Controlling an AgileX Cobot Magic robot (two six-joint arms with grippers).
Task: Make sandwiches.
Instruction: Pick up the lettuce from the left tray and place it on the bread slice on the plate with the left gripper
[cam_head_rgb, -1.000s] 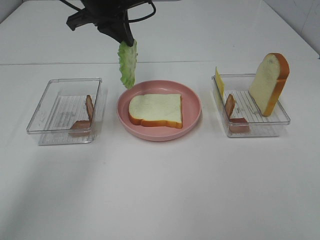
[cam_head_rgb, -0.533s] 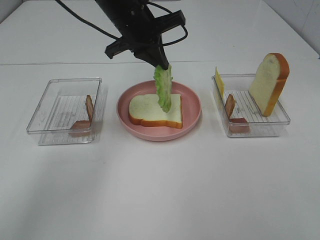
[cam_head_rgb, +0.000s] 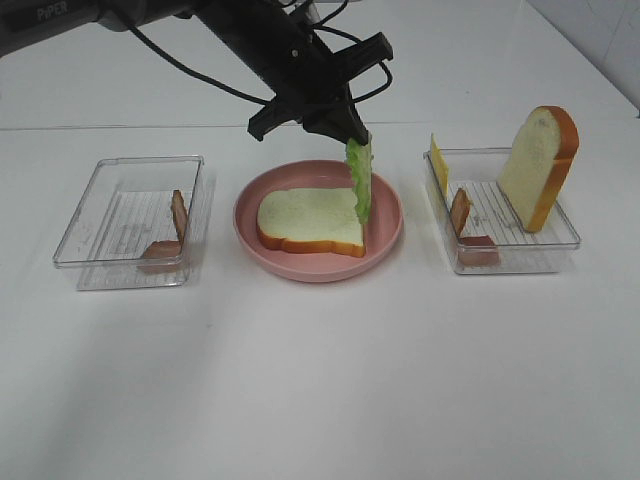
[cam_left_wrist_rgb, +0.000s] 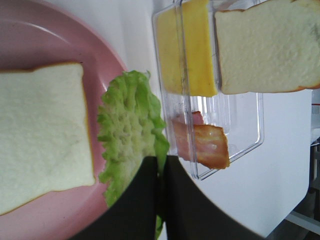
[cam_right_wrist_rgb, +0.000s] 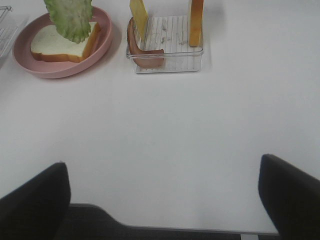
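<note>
The left arm is stretched in from the far left, angled downward across the middle of the bench (cam_head_rgb: 320, 380). Its left claw (cam_head_rgb: 355, 137) is held above the far right part of the pink plate (cam_head_rgb: 318, 271). The claw's jaws are pressed together, and the upper edge of the lettuce leaf (cam_head_rgb: 359, 182) is pinched between them. The leaf hangs straight down from the claw, and its lower end lies over the right edge of the flat bread slice (cam_head_rgb: 308, 220) on the plate. Whether leaf and bread touch cannot be told.

In the left wrist view the leaf (cam_left_wrist_rgb: 131, 135) is seen spreading out from the closed tips of the claw (cam_left_wrist_rgb: 161, 167), beside the bread slice (cam_left_wrist_rgb: 42, 135).

The right claw (cam_right_wrist_rgb: 165, 200) is held high over bare bench at the near side, with its fingers (cam_right_wrist_rgb: 35, 200) spread wide and nothing between them.

In the right clear container (cam_head_rgb: 515, 245) a cheese slice (cam_head_rgb: 438, 162) and an upright bread slice (cam_head_rgb: 540, 165) are propped, with bacon strips (cam_head_rgb: 461, 212) beside them. More bacon (cam_head_rgb: 178, 213) lies in the left clear container (cam_head_rgb: 120, 262).
</note>
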